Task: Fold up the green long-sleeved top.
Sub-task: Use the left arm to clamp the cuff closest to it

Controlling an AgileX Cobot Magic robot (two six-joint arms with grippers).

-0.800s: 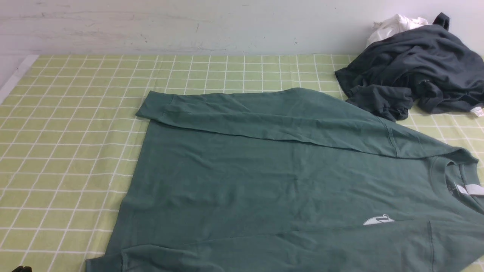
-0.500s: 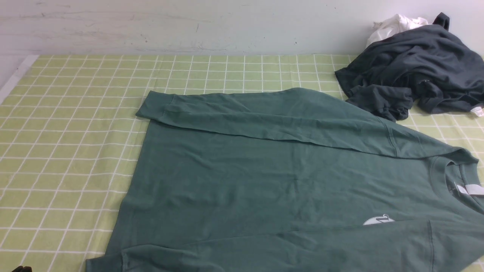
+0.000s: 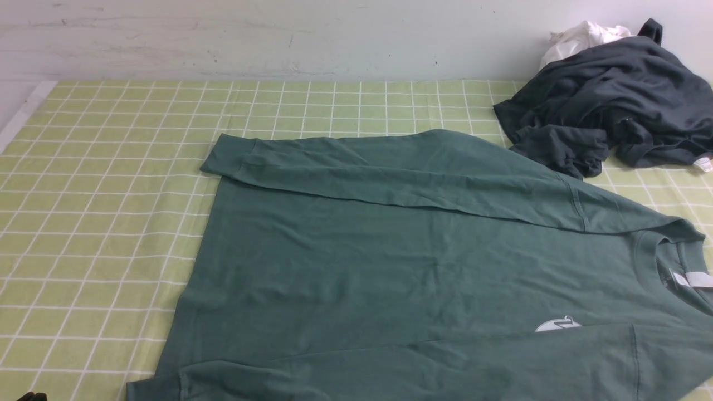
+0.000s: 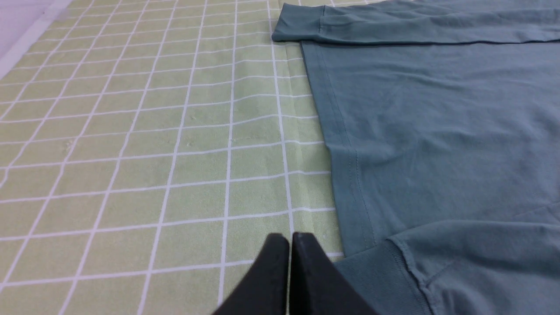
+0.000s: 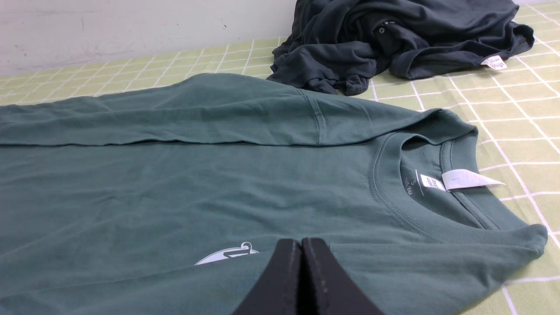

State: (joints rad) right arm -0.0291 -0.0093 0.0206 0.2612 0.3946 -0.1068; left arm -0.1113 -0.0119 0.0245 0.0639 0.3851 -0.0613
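**Green top lies flat, collar to the right, sleeves folded in**

The surface (image 3: 100, 223) is covered by a pale green cloth with a white grid. Most of its near half is taken up by the green long-sleeved top (image 3: 390, 267), which lies flat and front side up. Its long axis runs across the front view: the hem (image 3: 192, 267) is toward the robot's left and the collar (image 3: 668, 262) toward its right.

Both sleeves are folded in over the body and run along that axis, cuffs toward the hem end. The far sleeve (image 3: 390, 172) lies along the far edge, and the near sleeve (image 3: 445, 367) lies along the near edge.

At the far right, near the top's shoulder, a crumpled dark grey garment (image 3: 613, 106) is heaped against the wall, with a white garment (image 3: 579, 39) behind it.

On the chest, a white logo (image 3: 557, 324) is partly covered by the near sleeve, and a white neck label (image 3: 693, 279) sticks out of the collar.

The left tool (image 4: 289, 237) has its tips pressed together with nothing between them. It sits over bare checked cloth, just beside the hem corner and the near cuff.

The right tool (image 5: 301, 243) is pressed together too, pinching nothing. It is over the near sleeve, just beside the logo — it does not touch the fabric.
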